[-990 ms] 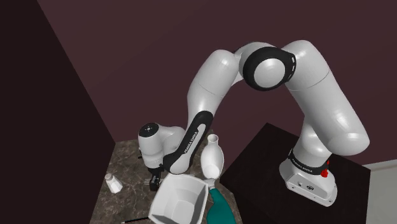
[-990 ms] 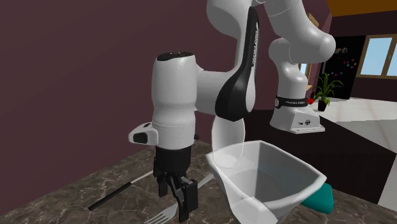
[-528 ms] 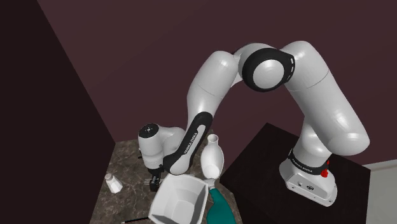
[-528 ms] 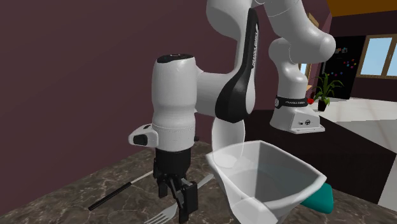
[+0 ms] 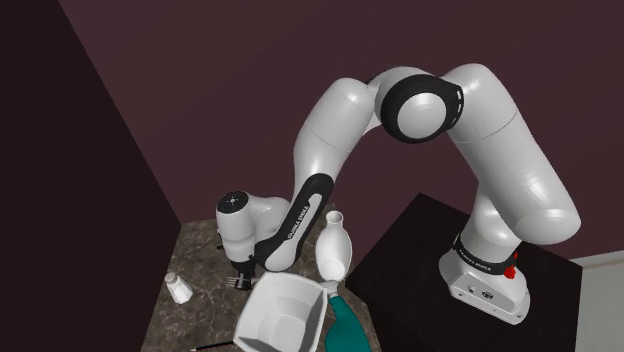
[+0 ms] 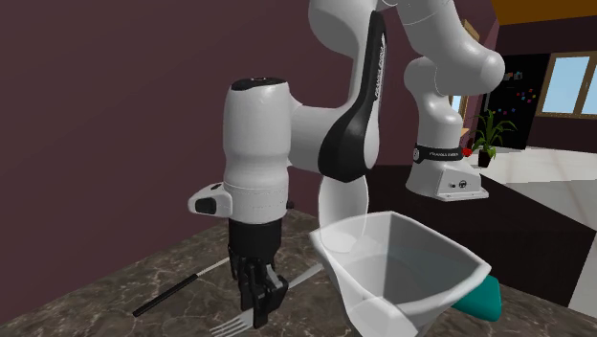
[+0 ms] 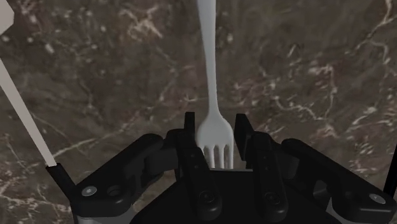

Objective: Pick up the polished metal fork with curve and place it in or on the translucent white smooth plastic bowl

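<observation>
Black and two-fingered, the hand (image 7: 214, 125) pointed straight down at a dark brown, marbled stone counter (image 7: 318, 76). Its fingers (image 7: 189, 129) were parted and stood on either side of the head of a pale grey, polished metal fork (image 7: 210, 70). Narrow gaps showed between each finger and the fork, so it was straddled rather than clasped. The fork lay flat on the counter, tines beneath the hand and its slim handle running straight away from it.

In the second exterior view the hand (image 6: 256, 297) sat low at the counter, with the fork (image 6: 237, 325) poking out toward that view's lower left. A translucent white, squarish plastic bowl (image 6: 402, 273) with a spouted corner stood just beside the hand on that view's right. A slender utensil with a black handle (image 6: 172, 293) lay on the counter at the left. A teal object (image 6: 478, 299) showed from behind the bowl.

In the shoulder view a white, narrow-necked vase (image 5: 335, 248) stood upright beyond the bowl (image 5: 285, 315). A small white bottle (image 5: 178, 289) stood apart at that view's left.
</observation>
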{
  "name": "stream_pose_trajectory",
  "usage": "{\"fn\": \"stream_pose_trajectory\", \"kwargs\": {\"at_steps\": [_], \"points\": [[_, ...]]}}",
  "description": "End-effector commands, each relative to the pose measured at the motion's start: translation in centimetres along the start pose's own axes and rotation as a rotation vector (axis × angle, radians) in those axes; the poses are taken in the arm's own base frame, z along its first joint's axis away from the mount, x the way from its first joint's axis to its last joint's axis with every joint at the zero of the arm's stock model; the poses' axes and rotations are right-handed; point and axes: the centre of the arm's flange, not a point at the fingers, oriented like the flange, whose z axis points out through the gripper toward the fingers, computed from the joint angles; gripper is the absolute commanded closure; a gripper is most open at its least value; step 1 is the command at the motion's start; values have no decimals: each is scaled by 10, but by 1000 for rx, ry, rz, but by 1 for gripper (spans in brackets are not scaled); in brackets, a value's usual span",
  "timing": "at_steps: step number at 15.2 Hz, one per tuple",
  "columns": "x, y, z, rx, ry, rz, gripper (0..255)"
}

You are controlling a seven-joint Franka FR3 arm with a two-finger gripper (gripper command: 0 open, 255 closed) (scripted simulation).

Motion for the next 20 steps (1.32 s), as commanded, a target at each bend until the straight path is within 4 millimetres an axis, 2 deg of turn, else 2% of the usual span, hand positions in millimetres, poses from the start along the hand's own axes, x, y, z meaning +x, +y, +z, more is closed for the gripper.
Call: {"fn": "stream_pose_trajectory", "kwargs": {"at_steps": [1,2,20], "points": [[-2,-6,3,6,-6,-7,255],[-5,-7,4,6,-6,-7,255],[3,-7,-90,6,-6,-7,255]]}}
